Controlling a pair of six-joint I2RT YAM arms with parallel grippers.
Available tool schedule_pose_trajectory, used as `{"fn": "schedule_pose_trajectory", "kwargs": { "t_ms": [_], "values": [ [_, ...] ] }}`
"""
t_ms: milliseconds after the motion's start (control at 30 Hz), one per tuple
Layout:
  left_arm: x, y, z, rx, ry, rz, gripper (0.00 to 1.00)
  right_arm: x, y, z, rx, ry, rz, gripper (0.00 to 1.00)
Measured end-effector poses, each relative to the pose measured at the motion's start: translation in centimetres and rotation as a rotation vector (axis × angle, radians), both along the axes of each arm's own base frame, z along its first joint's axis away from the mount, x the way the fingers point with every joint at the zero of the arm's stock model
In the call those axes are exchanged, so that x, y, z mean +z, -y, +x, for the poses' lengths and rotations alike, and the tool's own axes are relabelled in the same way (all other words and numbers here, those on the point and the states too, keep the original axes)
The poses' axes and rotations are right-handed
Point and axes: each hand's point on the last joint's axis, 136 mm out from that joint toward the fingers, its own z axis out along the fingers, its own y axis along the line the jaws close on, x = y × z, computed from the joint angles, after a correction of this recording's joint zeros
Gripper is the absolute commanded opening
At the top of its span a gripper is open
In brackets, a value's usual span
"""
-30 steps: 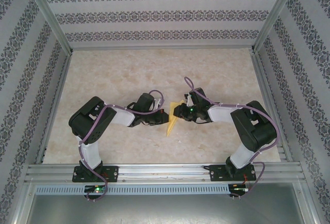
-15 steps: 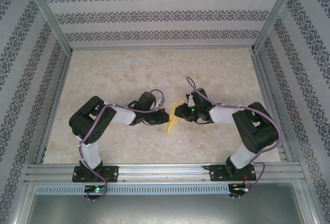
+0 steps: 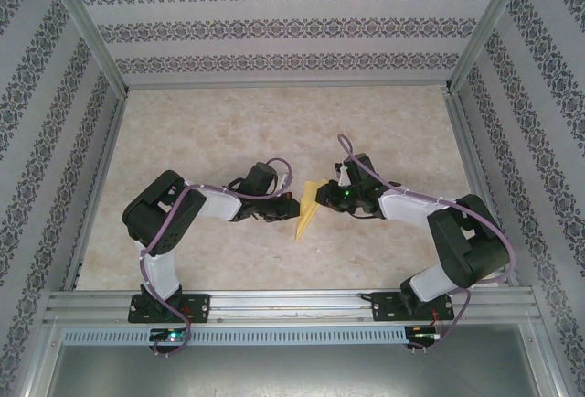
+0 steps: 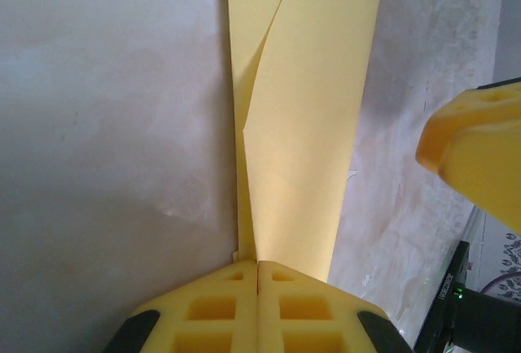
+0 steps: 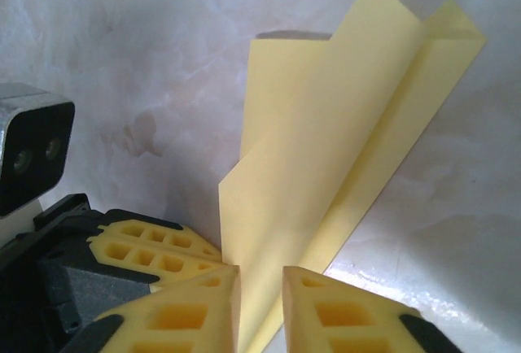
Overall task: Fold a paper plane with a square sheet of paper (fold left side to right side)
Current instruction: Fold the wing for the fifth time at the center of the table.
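Note:
The square sheet of paper point(image 3: 304, 218) is yellow and folded into a narrow pointed strip, lying mid-table between the two arms. My left gripper point(image 3: 292, 206) is shut on its near end; in the left wrist view the paper point(image 4: 309, 125) runs away from the pinched fingertips of the left gripper point(image 4: 258, 265), one layer lifted. From the right, my right gripper point(image 3: 321, 198) hovers over the paper point(image 5: 342, 141). A gap shows between the jaws of the right gripper point(image 5: 260, 284), with the paper seen beyond it. The left fingers point(image 5: 155, 247) sit close beside them.
The marbled tabletop point(image 3: 228, 132) stretches free behind and to both sides of the paper. Patterned walls and aluminium posts enclose it, and a metal rail point(image 3: 292, 305) with the arm bases runs along the near edge. A right fingertip point(image 4: 476, 154) shows at the left wrist view's right edge.
The right arm's elbow has swung outward to the right and its gripper has shifted slightly right, with the jaws narrowed above the paper. The left arm has stayed still, gripping.

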Motion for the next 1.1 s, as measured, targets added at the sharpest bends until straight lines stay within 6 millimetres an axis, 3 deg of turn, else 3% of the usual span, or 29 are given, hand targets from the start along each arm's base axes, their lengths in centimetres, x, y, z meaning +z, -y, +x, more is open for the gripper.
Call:
{"fn": "schedule_pose_trajectory", "kwargs": {
  "t_ms": [233, 433, 1100],
  "values": [
    [0.0, 0.0, 0.0, 0.000, 0.000, 0.005, 0.02, 0.0, -1.8, 1.2, 0.030, 0.006, -0.003, 0.10],
    [-0.1, 0.0, 0.1, 0.003, -0.005, 0.015, 0.00, -1.5, -1.6, 1.1, 0.024, -0.028, -0.030, 0.10],
    [-0.2, 0.0, 0.0, 0.007, -0.013, 0.032, 0.00, -3.0, -0.9, 1.0, 0.025, -0.036, -0.076, 0.08]
  ]
}}
